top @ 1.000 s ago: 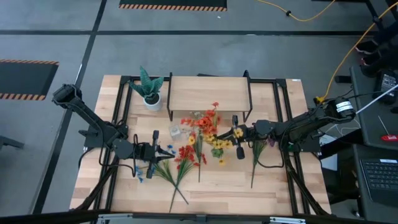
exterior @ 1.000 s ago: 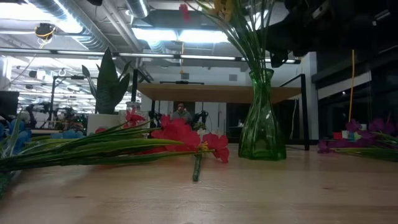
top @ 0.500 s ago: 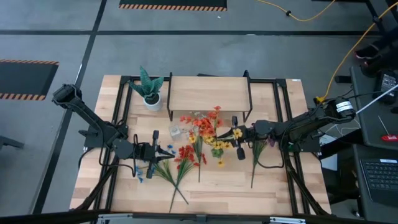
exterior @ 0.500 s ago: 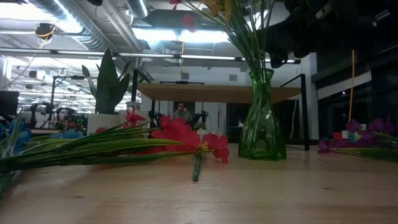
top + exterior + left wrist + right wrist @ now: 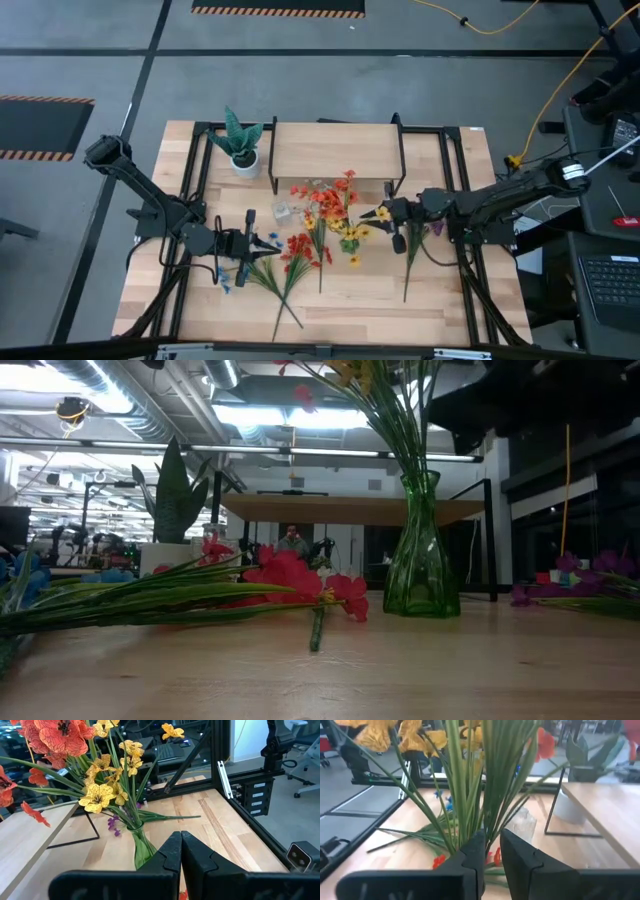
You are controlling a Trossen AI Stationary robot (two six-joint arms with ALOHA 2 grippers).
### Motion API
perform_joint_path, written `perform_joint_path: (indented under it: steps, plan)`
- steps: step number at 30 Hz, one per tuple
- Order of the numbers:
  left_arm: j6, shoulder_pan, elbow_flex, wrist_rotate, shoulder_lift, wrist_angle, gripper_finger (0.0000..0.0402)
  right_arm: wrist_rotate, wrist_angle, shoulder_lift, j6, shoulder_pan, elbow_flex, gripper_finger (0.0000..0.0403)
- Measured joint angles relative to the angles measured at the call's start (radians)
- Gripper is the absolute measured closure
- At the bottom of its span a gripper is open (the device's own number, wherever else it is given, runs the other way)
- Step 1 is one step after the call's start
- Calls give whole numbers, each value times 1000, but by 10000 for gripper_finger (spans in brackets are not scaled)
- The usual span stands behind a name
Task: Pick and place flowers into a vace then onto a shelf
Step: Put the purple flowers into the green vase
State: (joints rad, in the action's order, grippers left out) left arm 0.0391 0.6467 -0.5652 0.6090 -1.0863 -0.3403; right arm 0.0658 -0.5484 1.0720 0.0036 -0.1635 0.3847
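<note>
A green glass vase (image 5: 420, 555) stands on the tabletop in front of the shelf (image 5: 335, 150). Orange and yellow flowers (image 5: 335, 205) stand in it, stems down in its neck (image 5: 135, 827). Just right of the bunch, my right gripper (image 5: 383, 213) points at it slightly open; the stems (image 5: 470, 795) rise just beyond its fingertips, untouched. My left gripper (image 5: 268, 243) hovers shut and empty left of the vase. Loose red flowers (image 5: 300, 250), blue ones (image 5: 225, 280) and a purple stem (image 5: 413, 240) lie flat on the table.
A spiky green plant in a white pot (image 5: 240, 148) stands at the shelf's left end. A small clear glass object (image 5: 283, 210) sits left of the vase. The shelf's black legs (image 5: 402, 165) and the table's black frame rails (image 5: 455, 180) flank the work area.
My right gripper has opened a little, let go of the flower stems, and drawn back toward the table's right edge, rising slightly. The orange and yellow bunch now stands free in the vase, its blooms settling a little. The left arm has kept still.
</note>
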Motion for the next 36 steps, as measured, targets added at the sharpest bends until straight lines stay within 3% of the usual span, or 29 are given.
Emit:
perform_joint_path:
  steps: [6,11,16,23,29,36]
  plan:
    - [0,0,0,-3,0,0,398,4,158,-81,86,0,9,338]
    - [0,0,0,-3,0,0,398,9,389,-91,150,-3,104,356]
    - [0,0,0,-3,0,0,398,153,723,-69,234,-51,256,396]
    - [0,0,0,-5,0,0,398,238,1101,-2,546,-177,414,399]
    - [0,0,0,-7,0,0,398,231,1366,101,894,-318,512,400]
    - [77,0,0,-6,0,-3,398,202,1538,220,1260,-492,589,401]
